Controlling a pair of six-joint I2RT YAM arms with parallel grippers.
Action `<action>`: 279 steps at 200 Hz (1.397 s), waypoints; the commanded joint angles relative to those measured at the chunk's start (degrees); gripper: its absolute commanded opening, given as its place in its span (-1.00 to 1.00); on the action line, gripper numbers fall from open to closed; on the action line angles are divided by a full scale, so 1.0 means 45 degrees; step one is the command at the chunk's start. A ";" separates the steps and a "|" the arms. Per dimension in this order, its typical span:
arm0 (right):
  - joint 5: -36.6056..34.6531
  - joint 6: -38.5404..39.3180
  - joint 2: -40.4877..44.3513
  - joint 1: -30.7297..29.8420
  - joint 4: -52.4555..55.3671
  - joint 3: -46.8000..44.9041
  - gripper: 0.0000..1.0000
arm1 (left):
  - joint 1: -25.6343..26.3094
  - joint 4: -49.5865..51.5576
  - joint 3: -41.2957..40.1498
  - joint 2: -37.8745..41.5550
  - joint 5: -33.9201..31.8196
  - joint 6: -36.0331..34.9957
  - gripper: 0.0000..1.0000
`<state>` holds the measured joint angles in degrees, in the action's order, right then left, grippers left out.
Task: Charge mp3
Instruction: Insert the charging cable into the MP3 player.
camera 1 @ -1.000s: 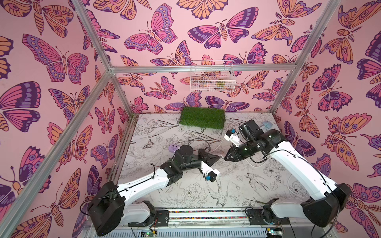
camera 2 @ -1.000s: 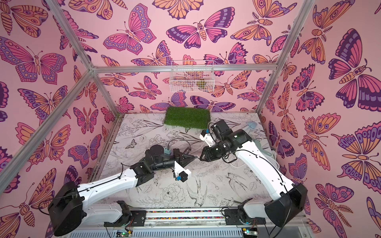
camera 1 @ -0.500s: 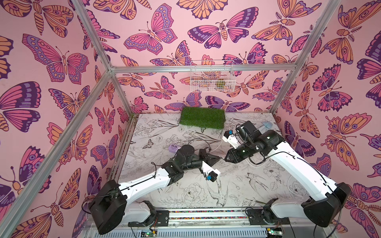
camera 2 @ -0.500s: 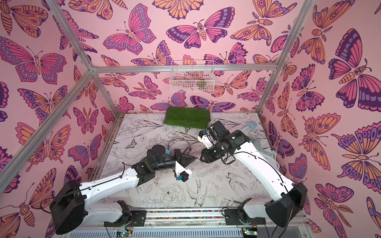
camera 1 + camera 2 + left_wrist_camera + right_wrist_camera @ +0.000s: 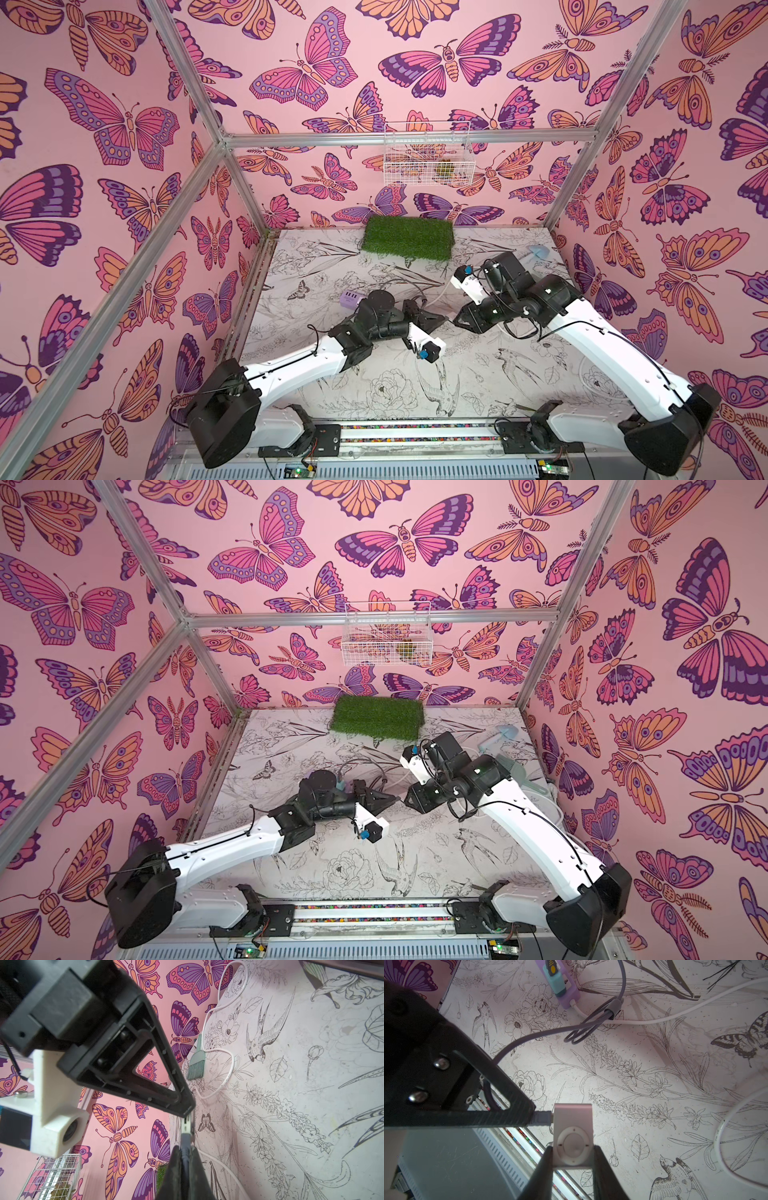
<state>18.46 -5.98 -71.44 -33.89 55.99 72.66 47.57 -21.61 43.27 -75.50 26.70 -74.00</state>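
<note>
The mp3 (image 5: 572,1136) is a small silver square player with a round white wheel. My right gripper (image 5: 572,1151) is shut on its lower edges. My left gripper (image 5: 185,1149) is shut on the grey plug (image 5: 185,1140) of the grey cable (image 5: 542,1034). In the right wrist view the plug (image 5: 543,1118) sticks out of the left finger (image 5: 500,1118), and its tip meets the mp3's side. How deep it sits cannot be told. Both top views show the left gripper (image 5: 440,321) (image 5: 392,800) tip to tip with the right gripper (image 5: 459,322) (image 5: 409,798) above mid-table.
The grey cable runs to a purple charger hub (image 5: 562,987) (image 5: 351,298) with a teal stick in it. A white cable (image 5: 226,1068) loops over the table. A teal brush (image 5: 196,1059) lies by the right wall. A grass mat (image 5: 408,238) and a wire basket (image 5: 428,153) are at the back.
The right arm's wrist has shifted slightly to the front and right, keeping the two tips together. The left arm has barely moved. Both grips are unchanged.
</note>
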 commanded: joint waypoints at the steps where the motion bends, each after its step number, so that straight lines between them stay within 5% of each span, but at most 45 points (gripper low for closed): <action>1: 0.2476 0.0358 0.0585 -0.0389 -0.1530 -0.0098 -0.76 | -0.0097 0.0180 0.0197 -0.0535 -0.0186 0.0409 -1.00; 144: 0.5336 -0.0946 0.2157 0.0309 -0.4788 -0.2261 -0.81 | -0.0884 -0.0707 -0.0231 -0.0471 0.0881 0.1710 -1.00; 200: 0.3181 -0.0397 0.1597 0.0321 -0.3142 -0.1707 -0.81 | -0.0938 -0.0516 0.0126 -0.0742 0.0602 0.1977 -1.00; 216: 0.2399 -0.0284 0.1282 0.0324 -0.2670 -0.1507 -0.81 | -0.0991 -0.0480 0.0232 -0.0706 0.0476 0.2113 -0.74; 251: 0.0926 -0.0331 0.0978 0.0356 -0.2549 -0.1398 -0.79 | -0.1118 -0.0404 0.0287 -0.0550 0.0190 0.2420 0.20; 279: 0.0471 -0.0512 0.0509 0.0500 -0.2503 -0.1335 -0.78 | -0.1196 -0.0324 0.0110 -0.0318 -0.0017 0.2607 0.37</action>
<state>23.57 -8.51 -67.13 -31.99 43.81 65.01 42.74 -23.99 43.29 -77.80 28.34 -63.92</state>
